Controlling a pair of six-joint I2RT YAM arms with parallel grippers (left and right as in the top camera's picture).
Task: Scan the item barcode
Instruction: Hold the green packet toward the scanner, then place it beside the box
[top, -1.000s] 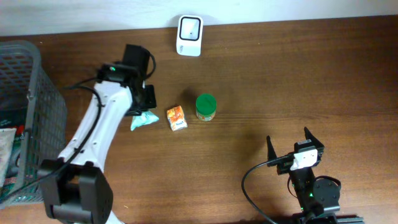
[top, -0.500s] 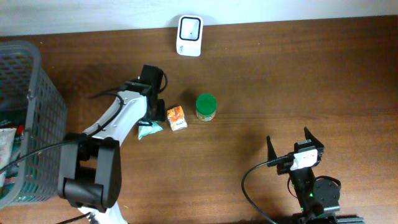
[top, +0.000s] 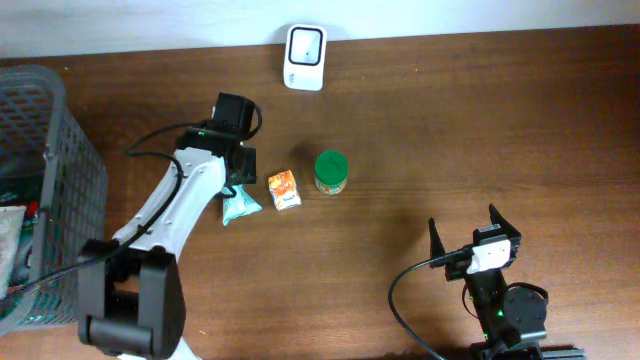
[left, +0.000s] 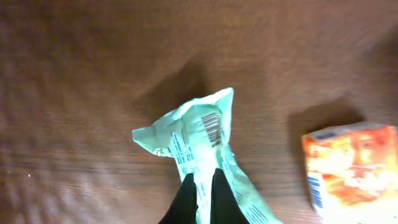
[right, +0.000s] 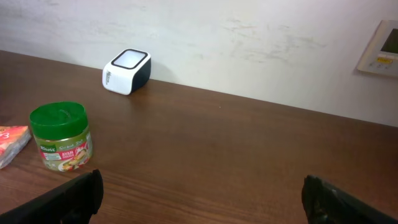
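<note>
Though overhead hides it, barcode (left: 212, 127) shows

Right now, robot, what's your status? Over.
Left gripper shut, empty above mint packet, barcode showing. Right gripper open, idle. Scanner at far edge; juice box and green-lid jar beside packet, path looks open.

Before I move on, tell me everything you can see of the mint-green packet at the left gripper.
The mint-green packet is a thin, crinkled film sachet printed with small dark text and a barcode facing the wrist camera. One end flares wide; it narrows at a crumple in its middle. It sits over the wooden table beside the orange carton, apart from it. Whether it is lifted is unclear.
</note>
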